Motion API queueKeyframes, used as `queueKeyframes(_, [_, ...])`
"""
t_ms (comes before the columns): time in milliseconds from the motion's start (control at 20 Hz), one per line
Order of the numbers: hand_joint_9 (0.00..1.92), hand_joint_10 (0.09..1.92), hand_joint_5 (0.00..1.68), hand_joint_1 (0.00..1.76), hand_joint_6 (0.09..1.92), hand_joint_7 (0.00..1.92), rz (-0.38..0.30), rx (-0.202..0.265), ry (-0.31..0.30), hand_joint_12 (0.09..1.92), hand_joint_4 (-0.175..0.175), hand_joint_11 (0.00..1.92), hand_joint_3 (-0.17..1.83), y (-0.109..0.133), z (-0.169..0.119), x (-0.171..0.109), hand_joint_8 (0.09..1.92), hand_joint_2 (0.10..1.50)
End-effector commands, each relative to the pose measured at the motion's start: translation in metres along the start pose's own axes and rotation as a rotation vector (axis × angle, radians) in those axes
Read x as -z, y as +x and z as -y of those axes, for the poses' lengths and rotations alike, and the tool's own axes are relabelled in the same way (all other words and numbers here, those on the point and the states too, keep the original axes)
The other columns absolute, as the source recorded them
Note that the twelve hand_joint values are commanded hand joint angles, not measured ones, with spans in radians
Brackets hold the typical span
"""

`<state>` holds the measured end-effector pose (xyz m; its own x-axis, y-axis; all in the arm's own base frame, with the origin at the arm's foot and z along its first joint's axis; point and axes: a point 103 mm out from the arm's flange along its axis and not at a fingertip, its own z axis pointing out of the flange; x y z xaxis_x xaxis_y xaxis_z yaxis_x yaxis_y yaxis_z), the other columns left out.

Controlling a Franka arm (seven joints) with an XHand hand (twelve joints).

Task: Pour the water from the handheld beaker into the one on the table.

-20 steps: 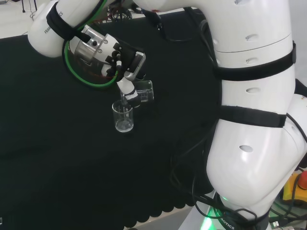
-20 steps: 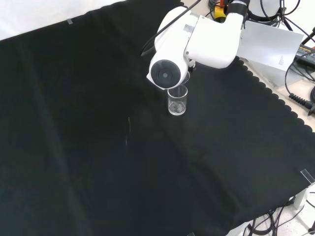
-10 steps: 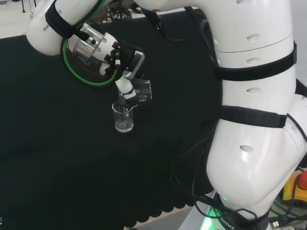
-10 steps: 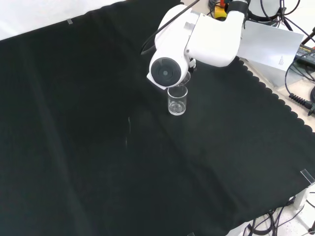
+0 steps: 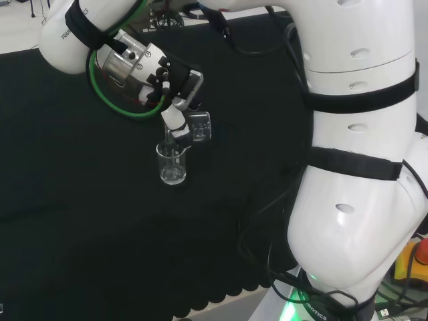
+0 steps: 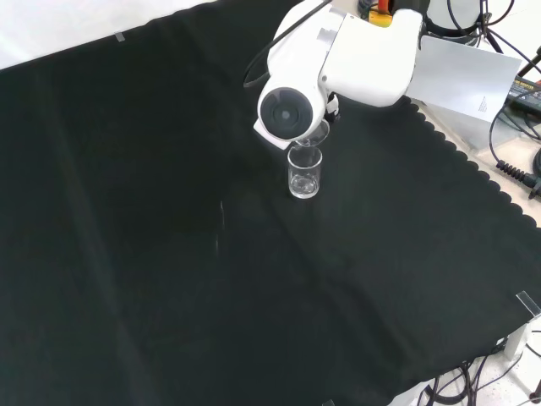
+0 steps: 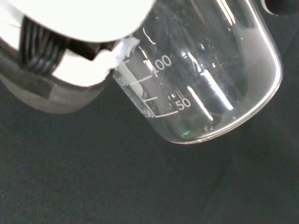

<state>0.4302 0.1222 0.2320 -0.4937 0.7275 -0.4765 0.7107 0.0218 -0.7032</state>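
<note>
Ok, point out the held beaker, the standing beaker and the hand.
Held beaker [image 5: 200,126], head view, on its glass wall.
Standing beaker [image 6: 304,176], front view, on its side wall.
Hand [image 5: 175,118], head view, on a finger.

Clear beaker [image 7: 205,84] with white marks; black cloth [image 6: 169,254]; black-and-white hand [image 5: 175,100].

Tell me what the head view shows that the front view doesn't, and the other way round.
Head view: the hand, fingers curled round the tilted handheld beaker, its lip over the beaker on the table.

Front view: a white arm link with a round grey cap stands before the hand, and the wide stretch of black cloth toward the camera.

Both: the table beaker upright on the cloth, the tilted beaker just above its rim.
</note>
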Motion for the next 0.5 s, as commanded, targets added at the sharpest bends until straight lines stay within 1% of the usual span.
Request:
queueKeyframes(50, [1.83, 0.09, 1.25, 1.31, 0.73, 1.31, -0.004, 0.011, -0.031, 0.53, -0.175, 1.46, 0.77, -0.0011, 0.0063, 0.0015, 0.71, 0.60])
queueKeyframes(500, [1.83, 0.09, 1.25, 1.31, 0.73, 1.31, -0.005, 0.036, -0.083, 0.53, -0.175, 1.46, 0.77, -0.0043, 0.0130, 0.0025, 0.71, 0.60])
